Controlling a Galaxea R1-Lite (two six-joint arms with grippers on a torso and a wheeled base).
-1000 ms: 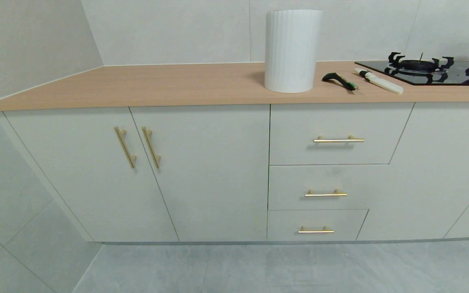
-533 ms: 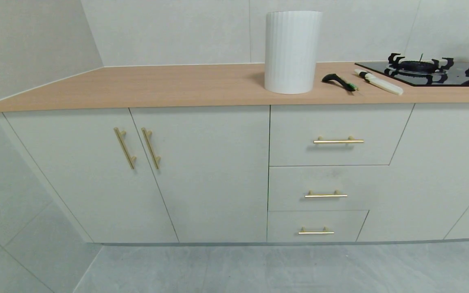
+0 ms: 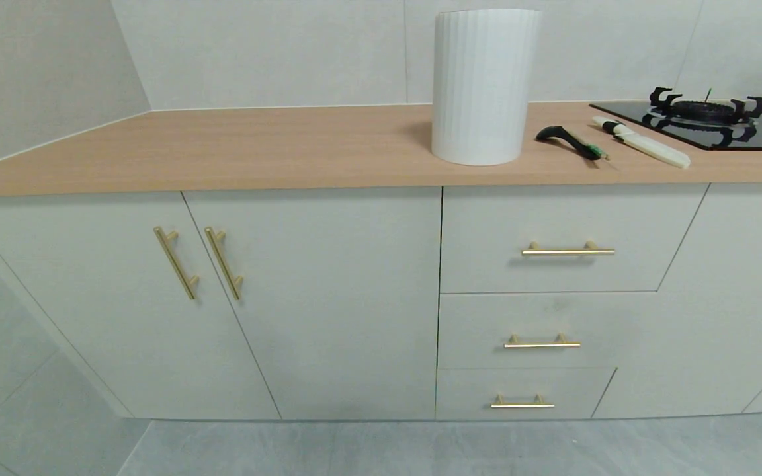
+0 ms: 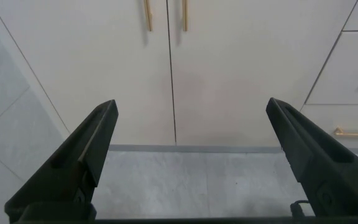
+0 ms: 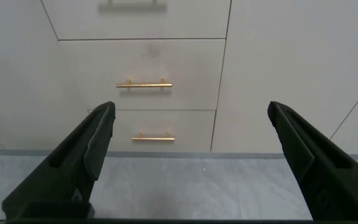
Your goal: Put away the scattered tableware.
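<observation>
A tall white ribbed holder (image 3: 483, 86) stands on the wooden countertop (image 3: 255, 145). To its right lie a black-handled utensil with a green tip (image 3: 569, 142) and a cream knife with a dark band (image 3: 642, 142). My left gripper (image 4: 191, 130) hangs open low before the double cabinet doors (image 4: 166, 68), nothing between its fingers. My right gripper (image 5: 191, 130) is open too, facing the lower drawers (image 5: 145, 84) near the floor.
A black gas hob (image 3: 705, 116) sits at the counter's right end. Below the counter are two cabinet doors with gold handles (image 3: 199, 261) and three drawers with gold bar handles (image 3: 566, 251). Grey tiled floor (image 3: 381, 449) lies in front; a wall closes the left side.
The whole head view has shifted: the counter and cabinets appear larger and closer, so the camera has moved toward them. Nothing on the counter has moved.
</observation>
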